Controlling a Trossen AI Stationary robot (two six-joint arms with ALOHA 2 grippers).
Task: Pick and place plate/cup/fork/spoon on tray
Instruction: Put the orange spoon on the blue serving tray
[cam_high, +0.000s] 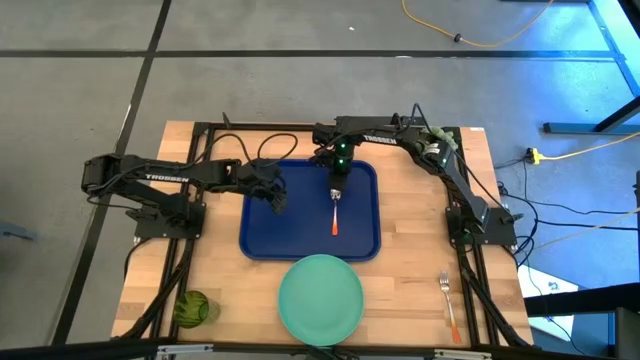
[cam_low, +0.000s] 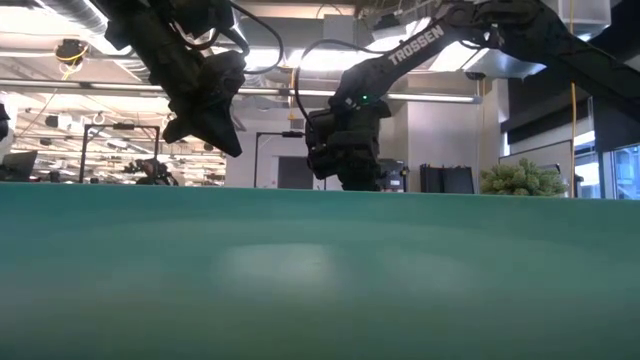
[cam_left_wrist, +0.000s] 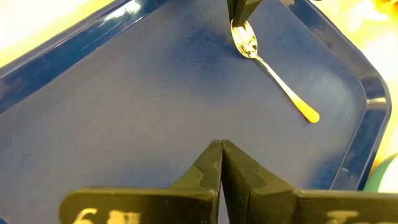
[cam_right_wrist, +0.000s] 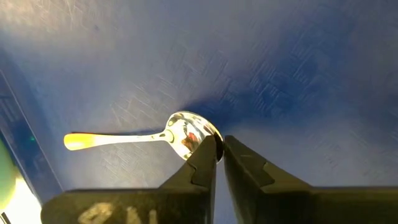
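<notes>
Spoon (cam_high: 336, 212) flat on tray (cam_high: 262, 235), handle toward 6 o'clock. Right gripper (cam_high: 338, 183) pressed together at bowl, 12 o'clock end. Left gripper (cam_high: 279, 201) pressed together, empty, above tray at 9 o'clock.

"TROSSEN" stands in white capitals on the dark right arm (cam_low: 415, 47) in the low view, and, smaller, on the dark left arm (cam_high: 165, 178) seen from above.

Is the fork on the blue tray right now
No, the fork lies on the bare wood near the table's front right corner, well apart from the tray, which holds only the spoon.
</notes>
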